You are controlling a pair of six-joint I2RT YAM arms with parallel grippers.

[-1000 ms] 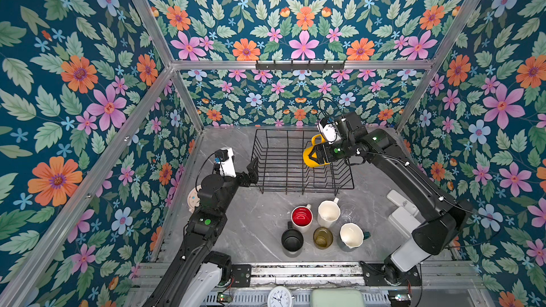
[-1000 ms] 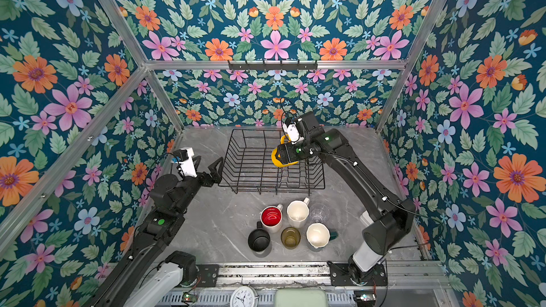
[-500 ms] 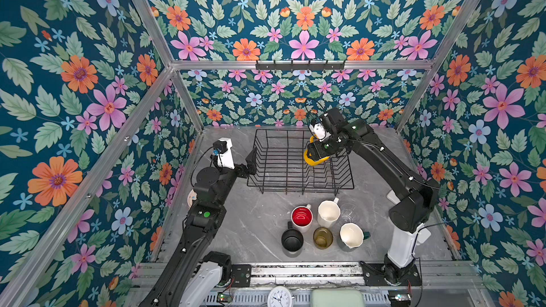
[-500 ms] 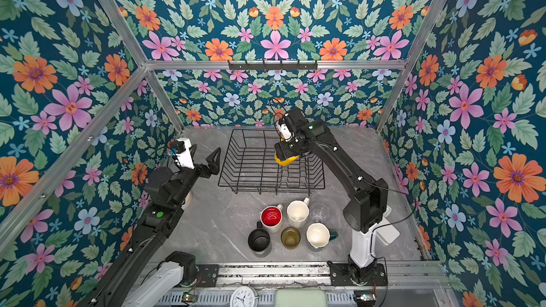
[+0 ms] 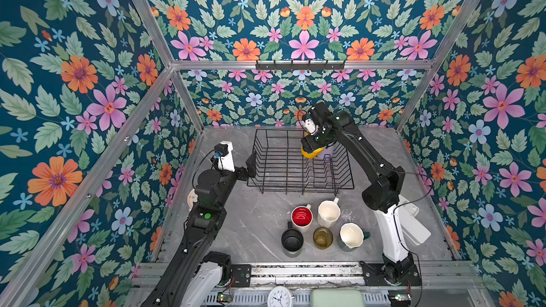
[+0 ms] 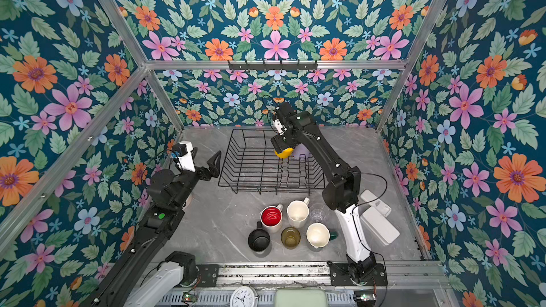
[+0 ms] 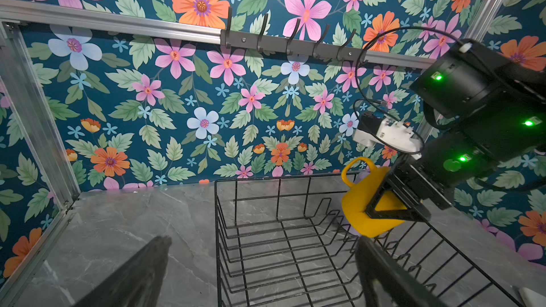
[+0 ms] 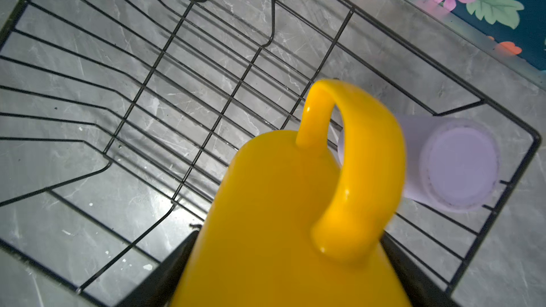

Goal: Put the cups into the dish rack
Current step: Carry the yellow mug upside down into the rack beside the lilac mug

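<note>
Over the far right part of the dish rack, the right tool is gripping the yellow mug, with its jaws pressing on opposite sides of the mug's body. The mug is hanging tilted, handle uppermost, above the rack's wire floor. Whether it is touching the upright prongs cannot be told. Just beside it, in the rack's far right corner, the lilac tumbler is sitting with its base turned up. The left tool is hovering just outside the rack's left wall, its jaws standing wide apart and holding nothing. On the table, in front of the rack, six cups are standing mouth-up in a close cluster. The white mug with red inside, the cream mug and the clear glass are forming the row nearer the rack. The black mug, the amber glass and the teal mug with white inside are forming the row nearer the robot's bases.
</note>
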